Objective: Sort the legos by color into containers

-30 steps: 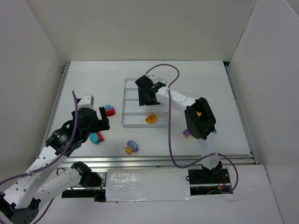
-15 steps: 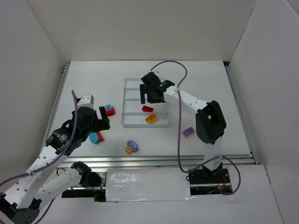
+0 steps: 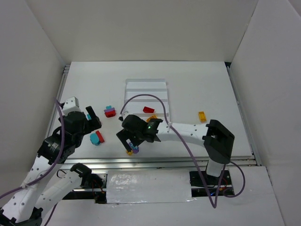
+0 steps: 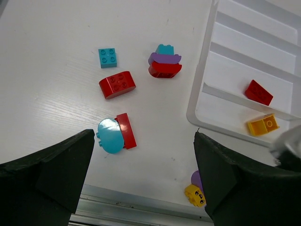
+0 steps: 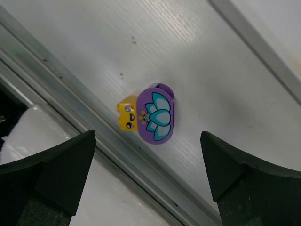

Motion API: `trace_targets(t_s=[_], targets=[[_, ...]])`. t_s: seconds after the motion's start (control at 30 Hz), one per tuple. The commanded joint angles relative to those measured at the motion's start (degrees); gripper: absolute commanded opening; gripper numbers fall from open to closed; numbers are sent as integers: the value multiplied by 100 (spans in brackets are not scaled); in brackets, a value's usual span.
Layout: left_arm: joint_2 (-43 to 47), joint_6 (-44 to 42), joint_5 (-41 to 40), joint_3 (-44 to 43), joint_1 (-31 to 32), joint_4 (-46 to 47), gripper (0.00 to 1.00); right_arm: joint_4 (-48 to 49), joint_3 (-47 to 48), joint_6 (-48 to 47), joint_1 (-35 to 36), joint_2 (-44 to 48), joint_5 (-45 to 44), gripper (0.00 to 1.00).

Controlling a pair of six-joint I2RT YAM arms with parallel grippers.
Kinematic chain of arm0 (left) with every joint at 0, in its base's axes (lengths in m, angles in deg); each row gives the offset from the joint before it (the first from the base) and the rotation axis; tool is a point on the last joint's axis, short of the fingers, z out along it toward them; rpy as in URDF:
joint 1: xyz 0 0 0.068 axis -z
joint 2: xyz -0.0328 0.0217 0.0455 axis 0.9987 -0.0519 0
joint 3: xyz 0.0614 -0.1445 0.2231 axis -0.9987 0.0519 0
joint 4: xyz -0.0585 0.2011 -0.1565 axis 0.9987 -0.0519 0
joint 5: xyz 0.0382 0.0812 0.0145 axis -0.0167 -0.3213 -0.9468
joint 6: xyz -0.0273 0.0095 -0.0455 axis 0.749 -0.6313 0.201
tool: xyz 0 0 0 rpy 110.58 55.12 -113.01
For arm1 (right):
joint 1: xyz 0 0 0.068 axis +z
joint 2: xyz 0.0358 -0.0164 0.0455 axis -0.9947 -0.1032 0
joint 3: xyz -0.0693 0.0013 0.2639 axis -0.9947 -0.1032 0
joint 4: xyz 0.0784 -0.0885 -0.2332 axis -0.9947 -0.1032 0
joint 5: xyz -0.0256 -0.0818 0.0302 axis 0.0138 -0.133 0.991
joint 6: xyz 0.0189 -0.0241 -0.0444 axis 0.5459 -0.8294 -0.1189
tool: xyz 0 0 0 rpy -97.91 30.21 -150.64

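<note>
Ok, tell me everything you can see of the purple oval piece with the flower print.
The purple oval piece is glossy plastic, lying on the white table with its printed face up: a teal lotus flower. A small yellow brick with a cartoon face touches one long side. Both sit close to the metal rail at the table's near edge. The right tool hangs open above it, one finger to each side, not touching.

We read no words, numbers or brands anywhere; the purple brick (image 5: 157, 113) bears only a printed lotus.
</note>
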Motion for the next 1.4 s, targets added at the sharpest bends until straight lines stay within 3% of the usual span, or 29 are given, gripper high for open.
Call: trace_targets(t_s=[0.0, 0.53, 0.67, 0.73, 0.77, 0.8, 0.83, 0.87, 0.9, 1.0, 1.2, 1.37], targets=[[76, 79, -67, -164, -38, 92, 99, 440, -20, -148, -48, -392, -373, 100], [-4, -123, 215, -138, -38, 250, 100, 669, 279, -183, 242, -1228, 277, 99], [-30, -132, 250, -138, -38, 258, 100, 634, 262, -113, 268, -1395, 129, 95], [-21, -132, 277, -129, -38, 259, 99, 652, 200, -86, 268, -1421, 75, 77], [-30, -132, 277, -129, -38, 267, 100, 669, 183, -69, 268, -1421, 23, 61], [-30, -132, 285, -129, -38, 267, 100, 678, 139, -51, 268, -1404, -13, 51], [-30, -132, 338, -121, -46, 276, 100, 696, 121, -42, 268, -1352, -4, 36], [-21, -149, 399, -112, -38, 328, 99, 722, 69, -16, 268, -1281, -13, 7], [-13, -193, 504, -60, -38, 398, 99, 766, -1, 71, 277, -1194, -30, 1], [5, -430, 1399, 90, -38, 827, 100, 1064, -493, 282, 268, -457, -101, 0], [-188, -229, 3824, 388, -29, 1681, 100, 2558, -2242, 529, 268, 2221, 4, 0], [-162, 877, 6268, 1257, -11, 4130, 99, 2366, -2463, 617, 286, 2902, -4, 0]])
